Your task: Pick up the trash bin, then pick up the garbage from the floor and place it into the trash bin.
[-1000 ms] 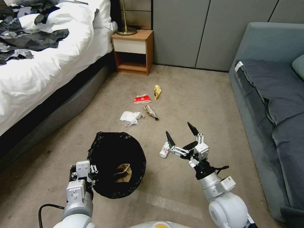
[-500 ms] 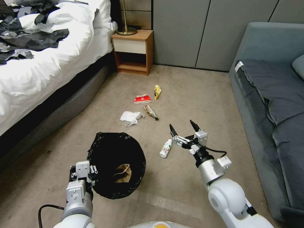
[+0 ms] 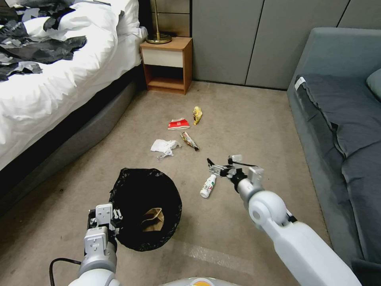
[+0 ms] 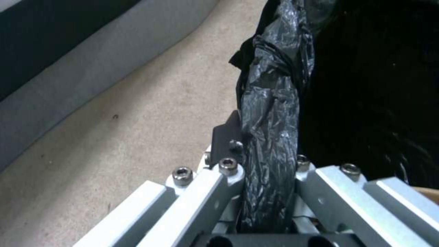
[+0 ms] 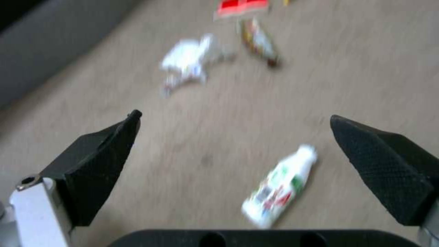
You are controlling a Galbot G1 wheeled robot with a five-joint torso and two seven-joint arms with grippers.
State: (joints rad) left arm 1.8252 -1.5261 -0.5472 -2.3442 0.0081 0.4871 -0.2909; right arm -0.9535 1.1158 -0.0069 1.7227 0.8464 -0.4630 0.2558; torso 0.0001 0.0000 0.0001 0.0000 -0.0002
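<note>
Over the last second the right gripper [image 3: 217,163] has swung down from above the small white bottle [image 3: 208,186] to just past its cap, jaws spread wide. The left gripper [image 4: 270,161] stays clamped on the trash bin [image 3: 145,207] rim, away from the bottle; pickup looks imminent.

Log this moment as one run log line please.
left gripper: shut on trash bin rim | right gripper: open above small white bottle on floor | brown paper bag: in bin
</note>
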